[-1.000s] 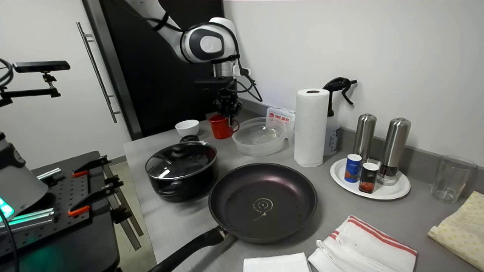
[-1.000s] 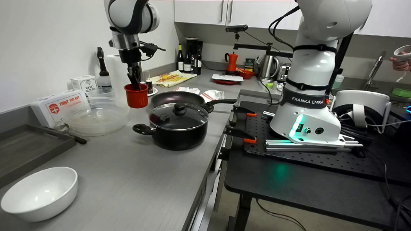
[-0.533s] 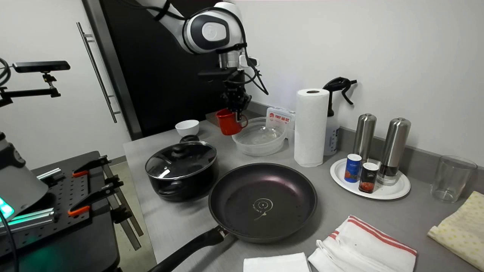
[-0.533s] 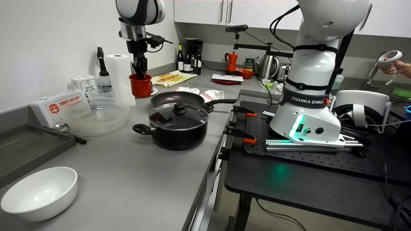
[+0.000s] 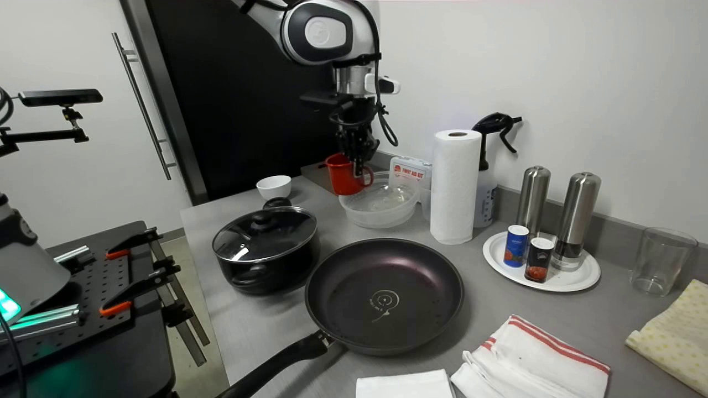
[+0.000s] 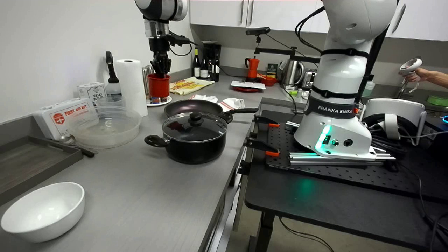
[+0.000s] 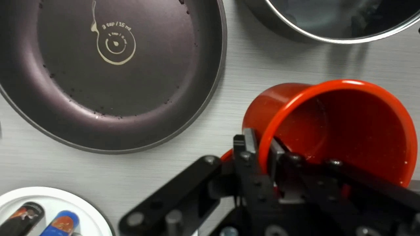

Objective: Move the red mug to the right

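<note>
i have the mug above the counter, gripper clamped on its rim, one finger inside; bare counter shows between it and the edge of the pan.

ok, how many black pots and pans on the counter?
2. In an exterior view: the frying pan, uncovered, and at picture-left of it the lidded pot. Both appear in all three views; a hidden third looks unlikely.
</note>
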Robot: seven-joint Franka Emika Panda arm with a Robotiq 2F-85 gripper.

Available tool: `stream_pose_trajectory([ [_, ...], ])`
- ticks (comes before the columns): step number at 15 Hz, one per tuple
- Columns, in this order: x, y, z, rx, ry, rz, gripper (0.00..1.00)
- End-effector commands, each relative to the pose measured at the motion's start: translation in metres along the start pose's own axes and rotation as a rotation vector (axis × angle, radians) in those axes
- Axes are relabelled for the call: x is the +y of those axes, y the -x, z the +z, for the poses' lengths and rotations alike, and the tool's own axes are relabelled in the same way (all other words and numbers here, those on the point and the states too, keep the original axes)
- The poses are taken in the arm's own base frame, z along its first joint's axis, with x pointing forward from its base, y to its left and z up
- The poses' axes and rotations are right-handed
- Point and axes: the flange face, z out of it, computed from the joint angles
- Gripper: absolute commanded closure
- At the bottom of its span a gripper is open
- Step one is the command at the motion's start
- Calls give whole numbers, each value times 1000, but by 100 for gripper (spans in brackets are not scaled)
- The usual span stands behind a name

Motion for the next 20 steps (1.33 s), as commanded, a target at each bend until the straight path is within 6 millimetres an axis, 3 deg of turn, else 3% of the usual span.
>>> stream_pose_trajectory([
  [1, 28, -5, -14, 4, -36, 120, 98],
  [20, 162, 0, -28, 44, -112, 533, 98],
])
